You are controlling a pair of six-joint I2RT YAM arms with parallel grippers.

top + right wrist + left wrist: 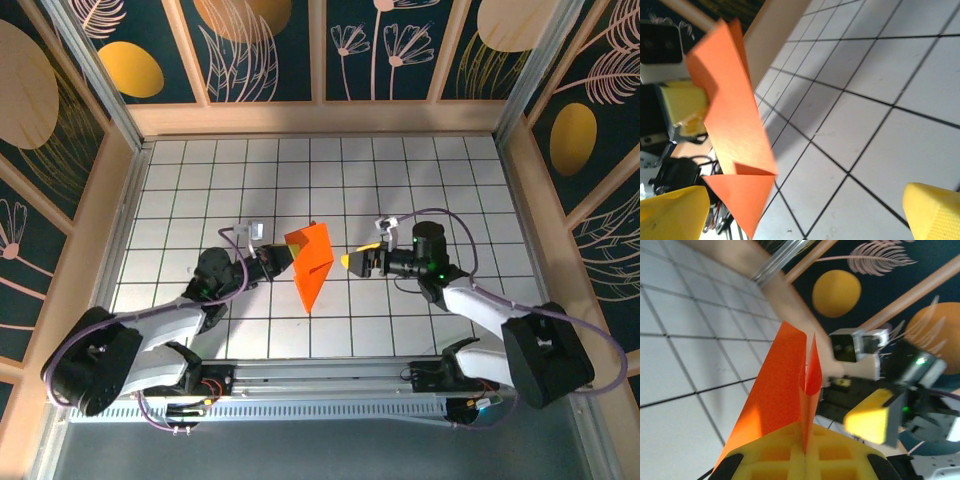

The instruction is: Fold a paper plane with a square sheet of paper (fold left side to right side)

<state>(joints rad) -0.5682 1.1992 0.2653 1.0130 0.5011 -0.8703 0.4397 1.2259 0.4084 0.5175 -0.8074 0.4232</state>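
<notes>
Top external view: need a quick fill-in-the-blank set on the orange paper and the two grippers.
1. Of the left gripper and the right gripper, the one pinching the folded bright orange paper sheet is the ____.
2. The right gripper's jaws stand ____, with nothing between them.
3. The fingers on both grippers are ____ in colour.
Missing words: left; open; yellow.

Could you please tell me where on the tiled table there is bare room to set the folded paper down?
The far tiles between the folded orange paper and the back rail lie bare. It is crowded mid-table, where the left gripper pinches the paper and the open right gripper faces it.
</notes>
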